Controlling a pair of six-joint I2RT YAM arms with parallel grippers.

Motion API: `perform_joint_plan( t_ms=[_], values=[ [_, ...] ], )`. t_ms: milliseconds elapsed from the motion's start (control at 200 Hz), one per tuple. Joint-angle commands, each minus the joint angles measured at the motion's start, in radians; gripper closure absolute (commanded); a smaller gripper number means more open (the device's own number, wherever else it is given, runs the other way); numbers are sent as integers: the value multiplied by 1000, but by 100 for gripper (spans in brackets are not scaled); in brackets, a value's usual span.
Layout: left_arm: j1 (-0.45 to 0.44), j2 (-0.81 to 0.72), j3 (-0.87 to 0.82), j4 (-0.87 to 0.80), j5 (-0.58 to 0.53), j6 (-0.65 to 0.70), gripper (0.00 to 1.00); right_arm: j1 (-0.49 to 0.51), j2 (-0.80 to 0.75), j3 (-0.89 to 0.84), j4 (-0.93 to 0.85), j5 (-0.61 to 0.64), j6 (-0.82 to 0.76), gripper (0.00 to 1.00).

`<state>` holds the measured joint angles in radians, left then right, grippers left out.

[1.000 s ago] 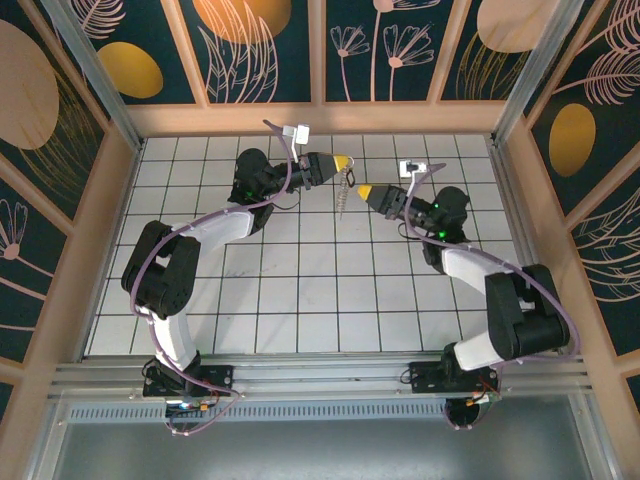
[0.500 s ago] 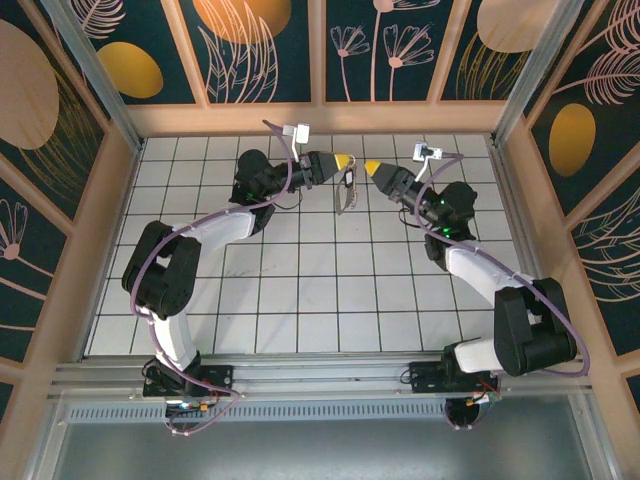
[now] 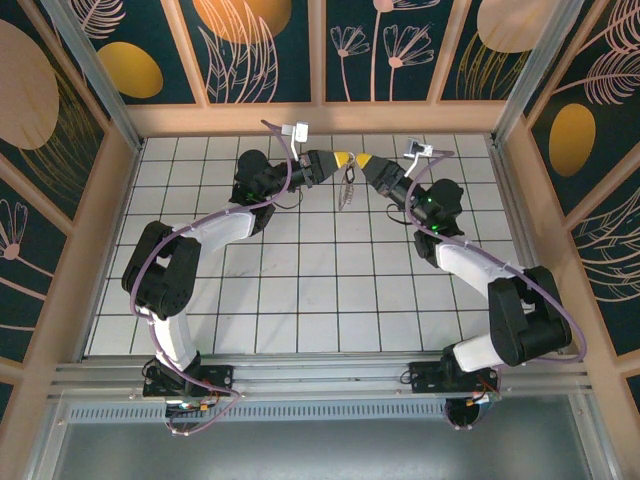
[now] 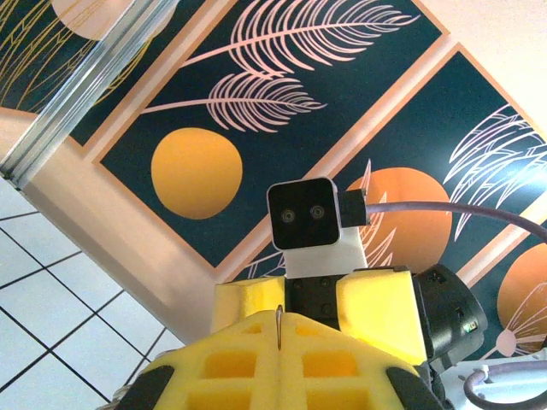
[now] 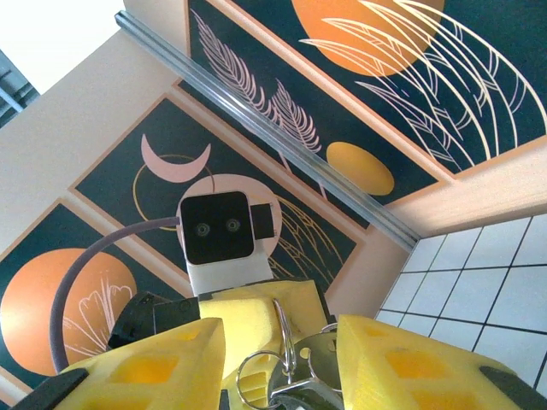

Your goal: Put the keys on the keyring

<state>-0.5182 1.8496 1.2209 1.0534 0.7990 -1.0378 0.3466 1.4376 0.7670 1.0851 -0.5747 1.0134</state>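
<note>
My left gripper [image 3: 344, 160] is raised over the far middle of the floor and shut on the keyring [image 3: 347, 187], which hangs below its yellow tip. In the left wrist view the ring's thin metal edge [image 4: 279, 323] shows pinched between the closed pads [image 4: 342, 367]. My right gripper [image 3: 364, 161] meets it tip to tip from the right. In the right wrist view its yellow fingers [image 5: 402, 359] stand apart around the wire loops of the keyring [image 5: 287, 337] and the bunched keys [image 5: 318, 363]. I cannot tell whether a pad touches them.
White tiled floor [image 3: 300, 280] walled by wooden panels [image 3: 320, 118] on three sides. The metal rail [image 3: 320, 375] with both arm bases runs along the near edge. Each wrist view faces the other arm's camera block [image 4: 308, 213].
My right gripper has swung up and left, closing on the left gripper's tip, and its jaws have spread wider. The left gripper has held still with the keyring.
</note>
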Motion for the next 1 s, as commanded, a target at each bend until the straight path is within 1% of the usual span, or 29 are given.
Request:
perform_joint_plan(
  t_ms=[0, 355, 496, 601, 676, 876, 996],
  values=[
    [-6, -45, -1, 74, -14, -10, 100, 15, 14, 45, 61, 15, 11, 63],
    [-6, -44, -1, 76, -10, -11, 100, 34, 40, 52, 71, 12, 12, 74],
    [-6, -42, 0, 76, -12, -10, 100, 37, 41, 47, 73, 12, 10, 76],
    [-6, -39, 0, 77, -11, -10, 100, 38, 42, 42, 73, 12, 10, 80],
    [-6, -39, 0, 77, -12, -11, 100, 39, 43, 41, 74, 10, 10, 83],
    [-7, -36, 2, 82, -11, -16, 100, 40, 45, 50, 59, 5, -6, 100],
    [-6, -37, 2, 78, -11, -15, 100, 31, 47, 75, 23, -8, -33, 100]
  ],
)
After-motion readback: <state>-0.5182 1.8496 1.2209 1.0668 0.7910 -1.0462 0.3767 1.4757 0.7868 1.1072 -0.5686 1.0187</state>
